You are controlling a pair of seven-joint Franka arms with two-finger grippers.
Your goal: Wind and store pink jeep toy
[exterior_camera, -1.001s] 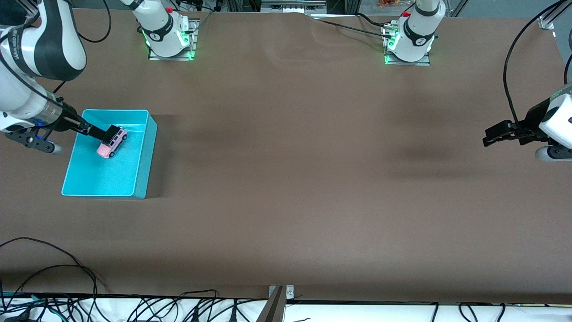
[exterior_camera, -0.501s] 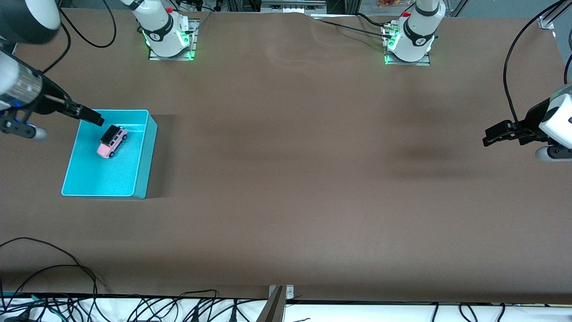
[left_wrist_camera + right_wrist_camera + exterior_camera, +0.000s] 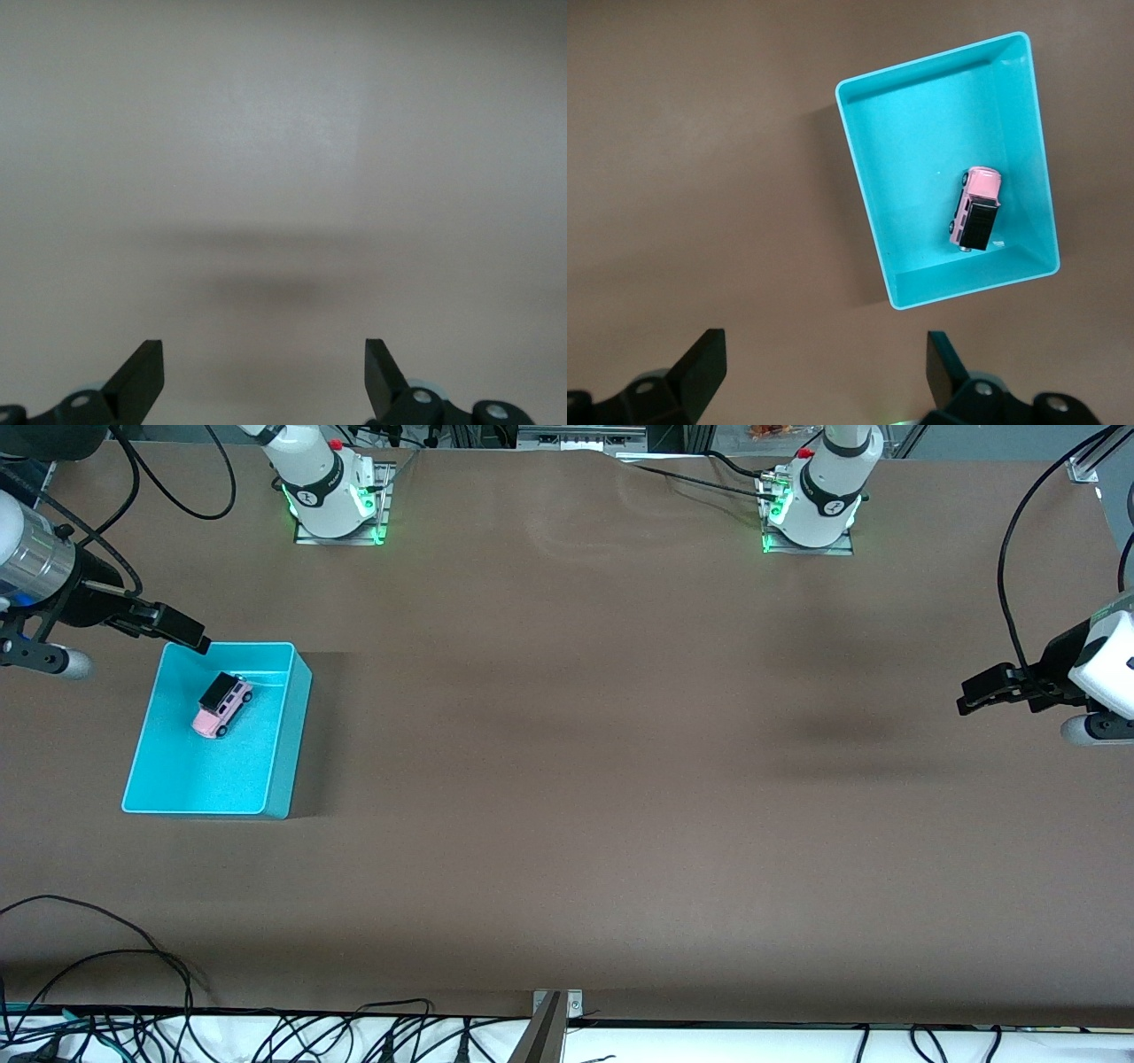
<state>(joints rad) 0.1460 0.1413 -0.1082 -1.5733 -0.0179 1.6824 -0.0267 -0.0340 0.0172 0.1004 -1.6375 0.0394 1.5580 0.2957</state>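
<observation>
The pink jeep toy (image 3: 221,704) lies inside the cyan bin (image 3: 288,726) at the right arm's end of the table, its black roof toward the robots. My right gripper (image 3: 184,636) hangs open and empty over the bin's corner nearest the bases. In the right wrist view the jeep (image 3: 974,210) sits on the bin's floor (image 3: 921,150), well clear of the right gripper (image 3: 824,335). My left gripper (image 3: 974,695) waits open over bare table at the left arm's end. The left wrist view shows that gripper (image 3: 263,343) over plain table only.
The two arm bases (image 3: 332,491) (image 3: 811,505) stand along the table edge farthest from the front camera. Loose black cables (image 3: 133,957) and a metal bracket (image 3: 556,1005) lie at the nearest edge. Brown table stretches between the bin and the left gripper.
My right gripper has drawn back from the jeep, up and out of the bin toward the bin's corner. The jeep stays where it lay. The left arm has not moved.
</observation>
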